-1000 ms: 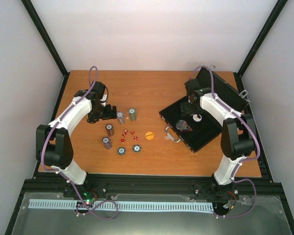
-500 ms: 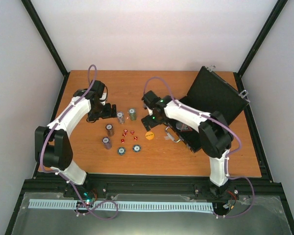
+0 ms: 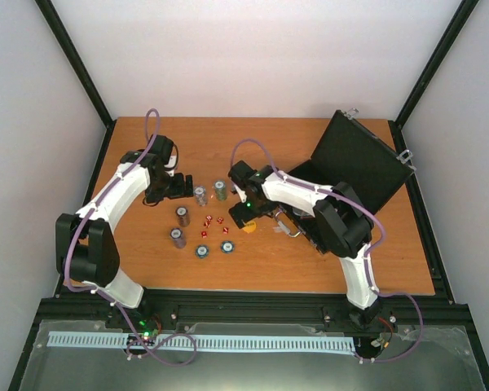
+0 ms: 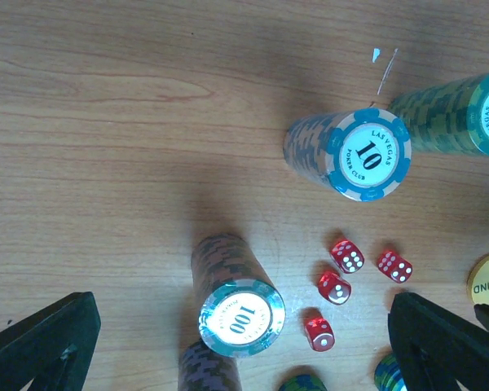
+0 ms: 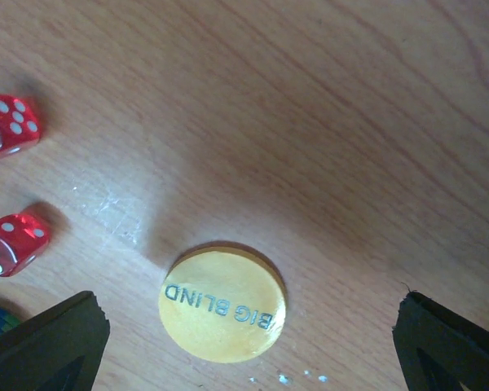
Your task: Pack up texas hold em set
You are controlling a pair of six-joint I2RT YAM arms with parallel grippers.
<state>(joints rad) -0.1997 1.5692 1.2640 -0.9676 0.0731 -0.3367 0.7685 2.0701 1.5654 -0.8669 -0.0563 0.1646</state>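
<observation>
yellow disc (image 5: 222, 304): "big blind"; chip stacks (image 4: 367, 155): "las vegas poker club 10" and "100".

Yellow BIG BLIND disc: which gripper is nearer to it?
Right. The right gripper is just above the disc, open and straddling it; the left gripper sits farther left, past the dice and chip stacks.

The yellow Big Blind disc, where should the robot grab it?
By its thin rim, pinching two opposite edges and coming straight down from above. The yellow disc lies flat on the table, so probably only its edge offers a hold. The right gripper hangs open over it, and the red dice sit apart from it.
</observation>
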